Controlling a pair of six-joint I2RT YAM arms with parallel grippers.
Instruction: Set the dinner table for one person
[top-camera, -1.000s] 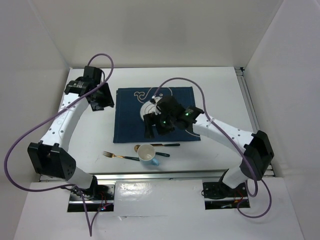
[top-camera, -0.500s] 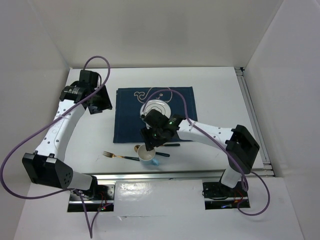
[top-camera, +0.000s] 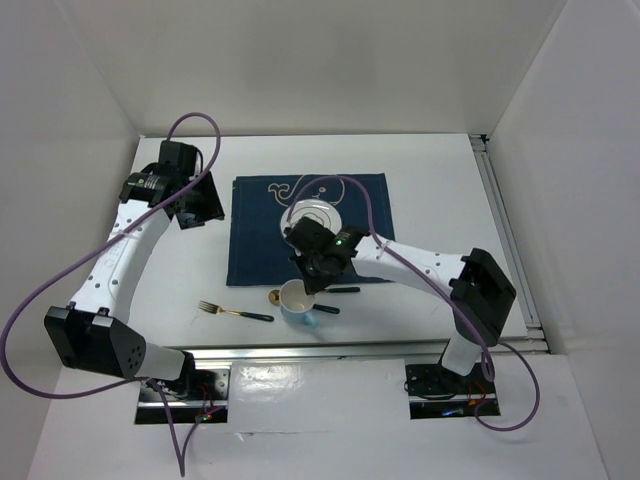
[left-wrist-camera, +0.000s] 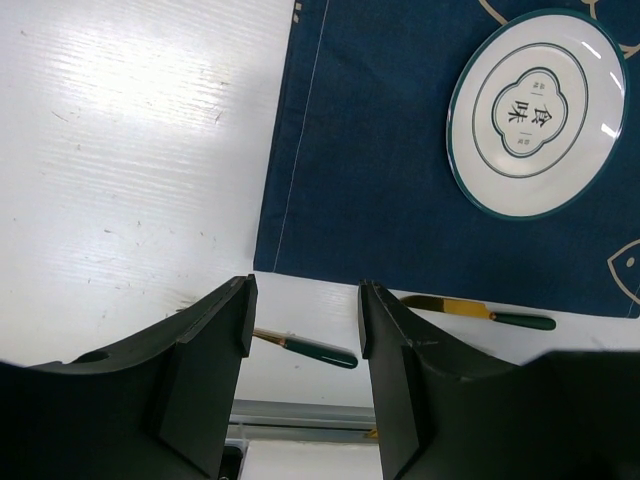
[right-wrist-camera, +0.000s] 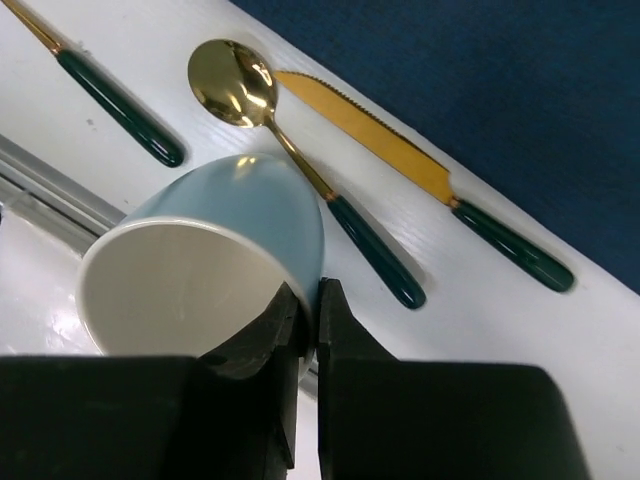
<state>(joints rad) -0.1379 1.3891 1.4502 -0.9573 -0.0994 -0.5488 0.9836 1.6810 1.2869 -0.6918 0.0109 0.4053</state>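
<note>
A light blue cup (top-camera: 296, 301) with a white inside stands near the front edge of the white dinner table (top-camera: 430, 180). My right gripper (top-camera: 306, 288) is shut on its rim, one finger inside the cup (right-wrist-camera: 200, 270) and one outside; the gripper's (right-wrist-camera: 310, 300) jaws pinch the wall. A gold spoon (right-wrist-camera: 232, 82), a gold knife (right-wrist-camera: 370, 135) and a fork (top-camera: 235, 312), all green-handled, lie beside the cup. A white plate (top-camera: 315, 215) rests on the dark blue placemat (top-camera: 250, 245). My left gripper (top-camera: 195, 203) hangs open and empty left of the placemat.
In the left wrist view the plate (left-wrist-camera: 540, 110) sits on the placemat (left-wrist-camera: 380, 170), with the fork handle (left-wrist-camera: 315, 350) and knife (left-wrist-camera: 480, 313) on the table (left-wrist-camera: 130, 160) below. A metal rail (top-camera: 350, 350) runs along the front edge. White walls enclose the table.
My right gripper came forward off the placemat down to the cup and shut on its rim. The fork slid slightly left. The left arm drew back a little at first, then held.
</note>
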